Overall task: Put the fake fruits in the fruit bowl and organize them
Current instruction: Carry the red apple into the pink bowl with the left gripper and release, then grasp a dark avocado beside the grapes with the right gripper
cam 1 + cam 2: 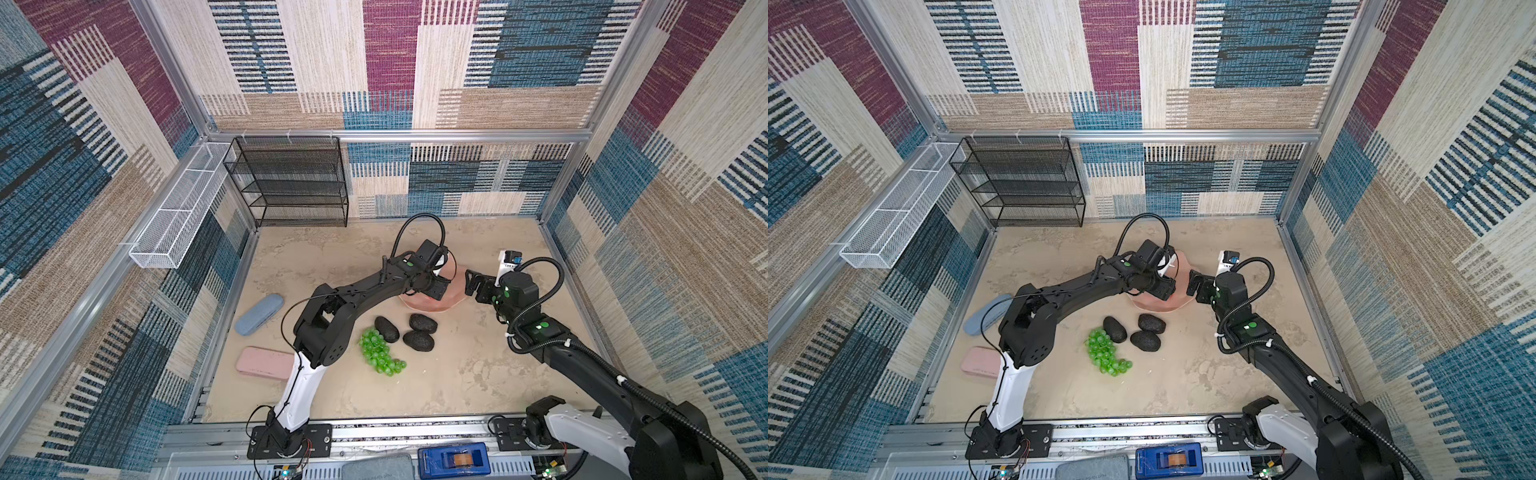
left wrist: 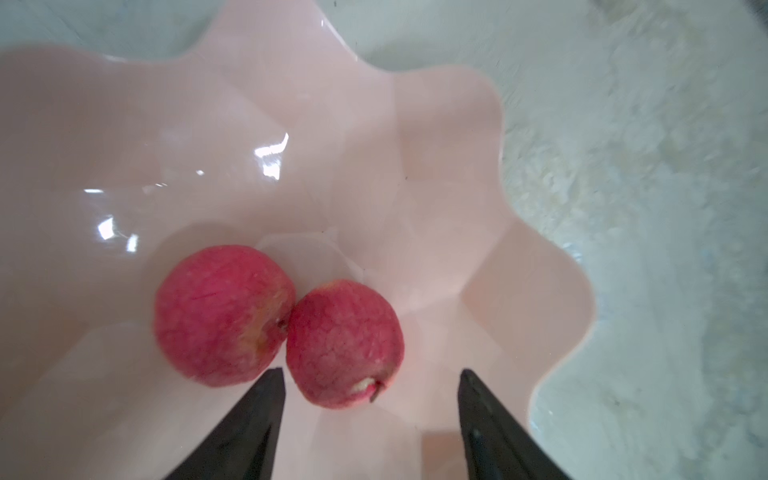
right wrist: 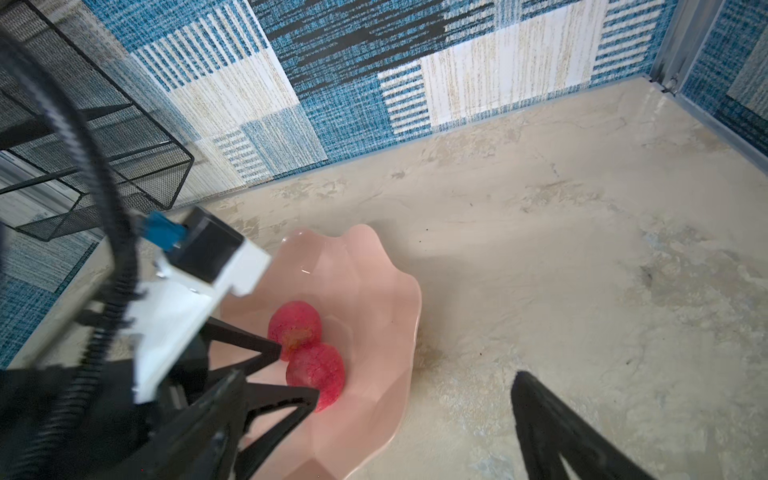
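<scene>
Inside the bowl [image 2: 436, 145], two red fruits [image 2: 224, 316] touching, left gripper [image 2: 372, 374] released, jaws apart either side of one, right gripper [image 1: 473, 284] wide open at the bowl's 3 o'clock, three avocados [image 1: 418, 340] at its 6 o'clock on the worktop [image 1: 478, 374], grapes [image 1: 380, 353] at 7 o'clock

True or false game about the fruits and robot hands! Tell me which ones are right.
1. Two red fruits lie in the pink bowl, touching. True.
2. The green grapes are in the bowl. False: they lie on the table beside the avocados.
3. Three avocados sit outside the bowl. True.
4. The left gripper is squeezing a red fruit. False: its jaws stand apart.
5. The right gripper holds an avocado. False: it is open and empty.
</scene>
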Motion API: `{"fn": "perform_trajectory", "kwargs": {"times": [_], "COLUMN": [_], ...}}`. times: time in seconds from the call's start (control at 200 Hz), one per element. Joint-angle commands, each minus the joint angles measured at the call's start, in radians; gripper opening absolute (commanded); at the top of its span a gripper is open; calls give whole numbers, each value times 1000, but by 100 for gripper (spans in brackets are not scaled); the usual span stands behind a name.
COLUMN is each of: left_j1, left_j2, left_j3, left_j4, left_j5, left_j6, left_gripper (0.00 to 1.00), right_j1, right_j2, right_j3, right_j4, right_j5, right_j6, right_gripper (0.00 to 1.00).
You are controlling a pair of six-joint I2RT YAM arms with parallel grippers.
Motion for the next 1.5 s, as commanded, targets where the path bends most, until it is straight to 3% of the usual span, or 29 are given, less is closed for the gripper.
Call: {"fn": "perform_trajectory", "kwargs": {"times": [0.0, 0.16, 0.321, 0.526, 0.957, 1.152, 1.337, 1.498], "left_j1": [27, 82, 176, 337, 394, 402, 408, 414], "left_j2": [-108, -375, -633, -840, -939, -939, -939, -943], "left_j3": [-67, -361, -692, -964, -1057, -1056, -1065, -1063], "left_j4": [124, 358, 538, 583, 543, 542, 547, 543], "left_j5": [-5, -116, -207, -153, -157, -150, -144, -130], "left_j6": [-56, -80, -149, -270, -284, -275, -281, -283], "left_gripper": [69, 71, 78, 80, 81, 81, 81, 81], "right_j1": [1, 28, 205, 380, 486, 513, 523, 521], "right_j2": [-2, 26, 99, 243, 424, 473, 359, 119], "right_j3": [12, 8, 0, 14, 32, 51, 31, 28], "right_j4": [-3, -48, -94, -101, -59, -64, -160, -353], "right_j5": [-120, -286, -241, -203, -146, -123, -98, -23], "right_j6": [-65, -116, -139, -102, -97, -81, -41, 31], "right_gripper": [98, 92, 89, 85, 71, 51, 41, 41]}}
